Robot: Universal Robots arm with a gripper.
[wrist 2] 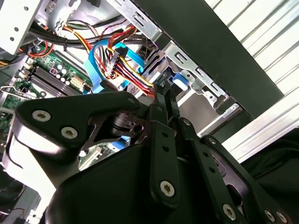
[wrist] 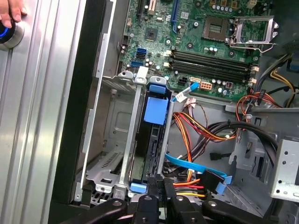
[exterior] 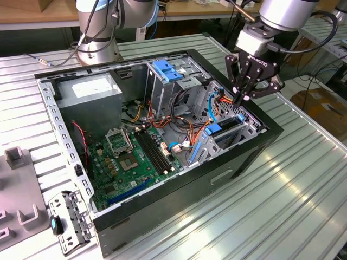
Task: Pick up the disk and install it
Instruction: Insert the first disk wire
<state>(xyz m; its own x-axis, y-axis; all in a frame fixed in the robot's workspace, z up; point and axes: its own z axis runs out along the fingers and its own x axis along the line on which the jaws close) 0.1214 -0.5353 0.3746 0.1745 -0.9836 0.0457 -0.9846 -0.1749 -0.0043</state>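
Observation:
The disk (exterior: 228,127) sits on edge in the drive bay at the case's corner on the exterior view's right, its blue side rails showing. In the first wrist view the disk (wrist: 154,122) lies in the metal slot with a blue tab at each end. My gripper (exterior: 242,99) hangs just above the bay, fingers nearly shut with something thin between them. In the first wrist view the gripper (wrist: 161,183) is at the disk's near end. In the second wrist view the fingertips (wrist 2: 161,95) stand beside a blue tab (wrist 2: 181,79) and the cable bundle.
The open black case (exterior: 217,179) holds a green motherboard (exterior: 130,157), a grey power-supply box (exterior: 89,92) and a metal cage with a blue top (exterior: 165,70). Orange and blue cables (wrist: 196,140) run beside the bay. A hand (wrist: 10,13) rests on a button.

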